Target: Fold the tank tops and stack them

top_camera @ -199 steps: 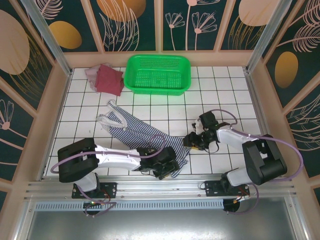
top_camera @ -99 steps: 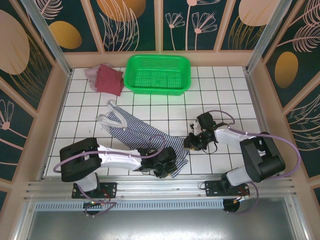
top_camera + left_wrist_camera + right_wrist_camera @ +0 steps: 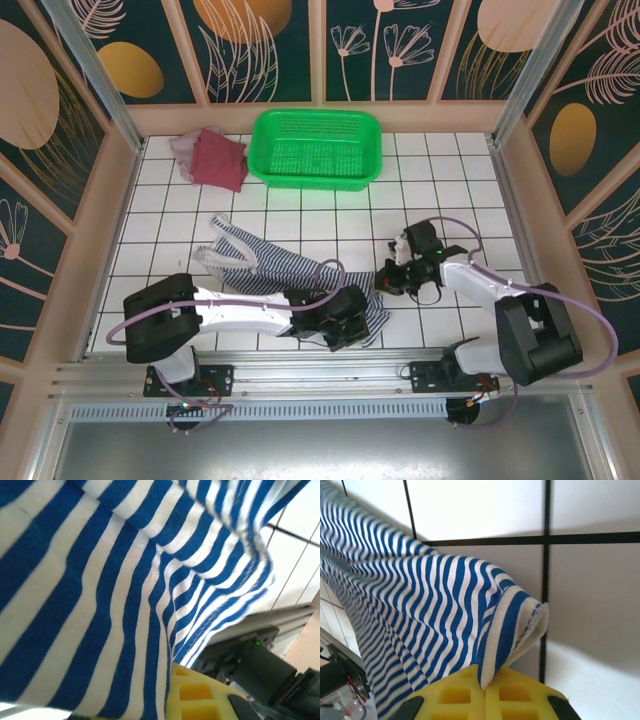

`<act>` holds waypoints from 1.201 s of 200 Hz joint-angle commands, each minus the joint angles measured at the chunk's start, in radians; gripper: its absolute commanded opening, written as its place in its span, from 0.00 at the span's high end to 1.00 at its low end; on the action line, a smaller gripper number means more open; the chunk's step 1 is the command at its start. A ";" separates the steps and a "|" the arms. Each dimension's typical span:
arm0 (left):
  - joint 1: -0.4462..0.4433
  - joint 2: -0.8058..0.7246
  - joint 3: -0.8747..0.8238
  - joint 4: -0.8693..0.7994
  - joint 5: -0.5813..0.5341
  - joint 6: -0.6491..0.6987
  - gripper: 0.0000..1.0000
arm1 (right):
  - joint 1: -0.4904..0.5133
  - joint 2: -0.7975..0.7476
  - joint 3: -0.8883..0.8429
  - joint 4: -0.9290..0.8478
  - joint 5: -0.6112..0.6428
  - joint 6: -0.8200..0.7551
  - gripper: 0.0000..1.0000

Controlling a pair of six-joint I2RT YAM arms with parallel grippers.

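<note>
Striped tank top (image 3: 262, 262) runs diagonally, straps far-left, hem near-right; maroon top (image 3: 220, 160) and pink top (image 3: 184, 147) make three. Left gripper (image 3: 347, 317) and right gripper (image 3: 388, 281) each pinch its hem.

Overhead, my left gripper (image 3: 352, 318) sits over the near corner of the striped tank top (image 3: 265, 262), so its fingertips and the hem beneath are hidden from me. The right gripper (image 3: 385, 282), at that top's right end, is too small for me to read its jaws. Far behind the striped top, the pink top (image 3: 185, 148) lies mostly buried under the maroon top (image 3: 218, 158). On my left wrist camera the stripes blur and run off three edges, half covering a yellow pad (image 3: 200, 692) clipped by the bottom edge. The right wrist pads (image 3: 470, 696) are clipped likewise.
</note>
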 commanded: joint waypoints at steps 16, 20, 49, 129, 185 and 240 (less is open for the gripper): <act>-0.046 0.092 0.084 0.015 0.078 0.066 1.00 | -0.074 -0.121 -0.024 -0.191 0.052 -0.014 1.00; -0.046 0.103 0.099 0.018 0.081 0.074 1.00 | -0.080 -0.129 -0.015 -0.206 0.067 -0.007 1.00; -0.047 0.134 0.142 0.073 0.093 0.072 1.00 | -0.136 -0.180 0.022 -0.271 0.138 0.010 1.00; 0.016 -0.142 -0.075 0.038 0.028 -0.061 0.99 | 0.031 0.011 0.270 -0.182 0.014 0.093 1.00; 0.127 -0.457 -0.252 -0.106 -0.037 -0.146 0.99 | 0.189 0.199 0.459 -0.022 -0.023 0.209 1.00; 0.311 -0.617 -0.341 -0.293 -0.042 -0.062 0.98 | 0.308 0.383 0.610 0.121 -0.044 0.284 1.00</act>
